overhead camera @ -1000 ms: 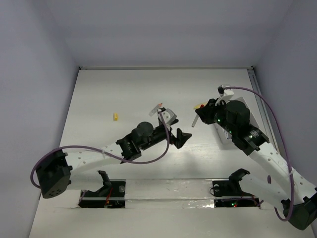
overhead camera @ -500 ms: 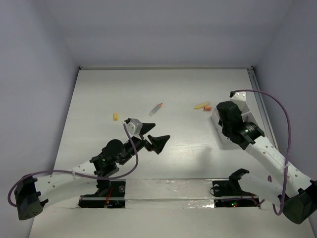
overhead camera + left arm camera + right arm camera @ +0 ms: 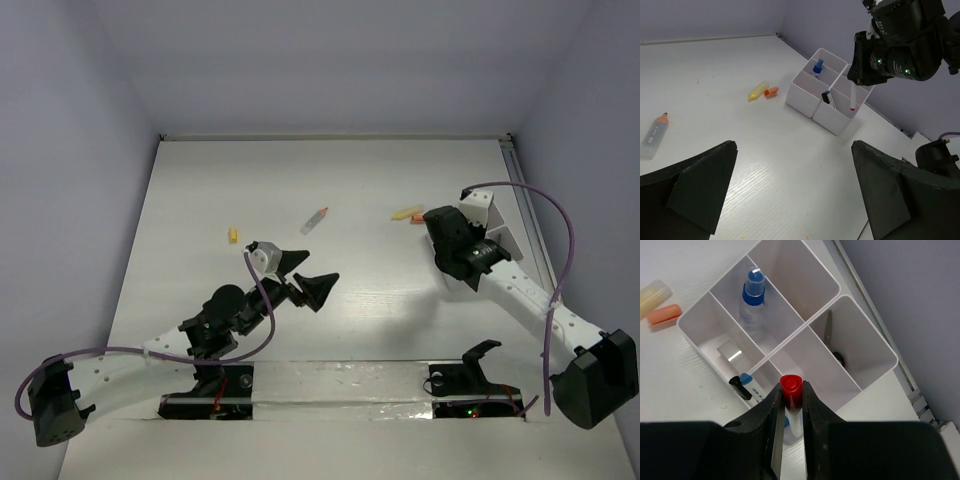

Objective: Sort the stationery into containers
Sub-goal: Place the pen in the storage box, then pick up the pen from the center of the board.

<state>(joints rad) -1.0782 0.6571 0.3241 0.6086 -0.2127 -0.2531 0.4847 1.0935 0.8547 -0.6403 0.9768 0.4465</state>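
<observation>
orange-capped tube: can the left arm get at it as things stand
Probably yes. The left gripper is open and empty, and the tube lies alone on the table just ahead of it, with nothing between them.

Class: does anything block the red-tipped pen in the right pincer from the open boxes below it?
Nothing visible does: the right pincer holds the red-tipped pen just above the open boxes, with only air between.

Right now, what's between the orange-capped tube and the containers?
A yellow piece and an orange piece, side by side, nearer the containers than the orange-capped tube. Clearest in the left wrist view.
</observation>
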